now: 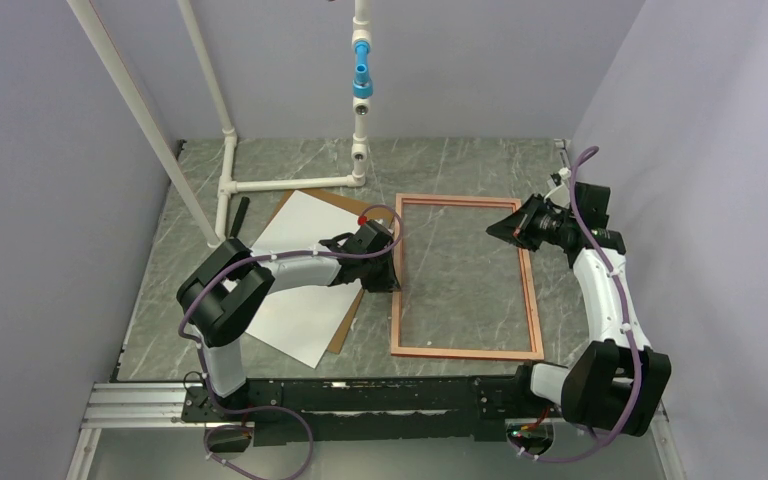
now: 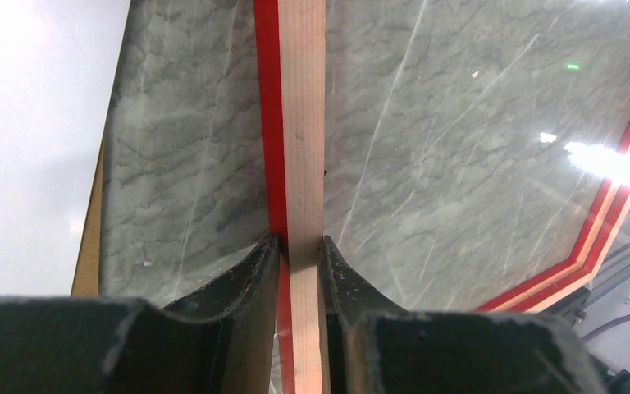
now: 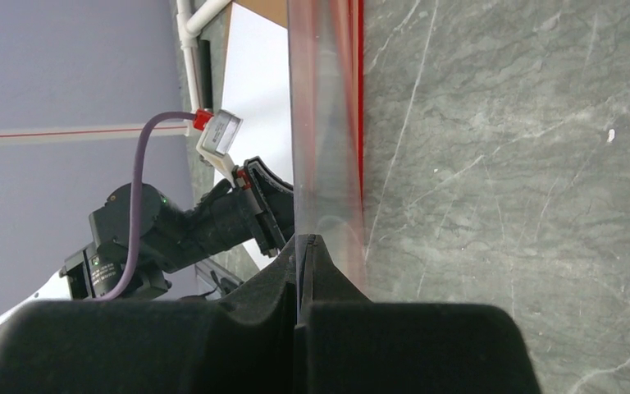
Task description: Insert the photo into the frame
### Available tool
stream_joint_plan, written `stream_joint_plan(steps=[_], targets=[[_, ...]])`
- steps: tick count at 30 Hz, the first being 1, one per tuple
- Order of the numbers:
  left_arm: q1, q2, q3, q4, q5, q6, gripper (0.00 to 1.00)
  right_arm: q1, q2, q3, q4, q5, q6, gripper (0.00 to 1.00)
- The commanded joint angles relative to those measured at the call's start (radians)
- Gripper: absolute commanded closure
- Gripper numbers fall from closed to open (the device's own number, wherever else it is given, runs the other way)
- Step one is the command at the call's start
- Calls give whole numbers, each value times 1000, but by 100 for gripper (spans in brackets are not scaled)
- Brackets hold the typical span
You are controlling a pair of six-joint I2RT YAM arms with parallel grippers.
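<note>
From above, the left arm reaches low to the right. The frame (image 1: pixel 530 290) lies flat on the marble table (image 1: pixel 460 165), pale wood up, long axis running away from the bases. The photo (image 1: pixel 305 318), white side up, lies to its left on a brown board (image 1: pixel 332 198).

Left wrist view: the left gripper (image 2: pixel 299 242) clamps the straight rail.

Right wrist view: the right gripper (image 3: pixel 302 240) is closed at the edge of a clear pane (image 3: pixel 324 123); I cannot tell whether it pinches it.

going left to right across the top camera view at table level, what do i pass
white pipe stand → the photo → left gripper → right gripper; the frame spans both grippers, so it is left out
</note>
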Motion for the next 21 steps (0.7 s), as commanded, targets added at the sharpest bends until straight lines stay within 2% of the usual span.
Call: stream_joint_plan(steps=[1, 7, 10, 12, 14, 18, 21], targets=[[-1, 23, -22, -105, -60, 29, 75, 2, -41, 9, 12, -4, 5, 100], [-1, 10, -28, -87, -53, 39, 72, 3, -59, 8, 7, -5, 12, 100], [-2, -36, -60, -26, -33, 51, 58, 2, -63, 1, 6, -7, 13, 100], [-2, -69, -84, 18, -16, 53, 46, 1, -64, -3, 7, -7, 13, 100], [-2, -98, -103, 53, -6, 53, 40, 2, -66, -7, 11, -10, 15, 100], [-2, -135, -127, 84, -15, 58, 41, 2, -65, -8, 12, -12, 17, 100], [-2, -129, -116, 59, -33, 61, 49, 3, -65, -8, 10, -14, 18, 100]])
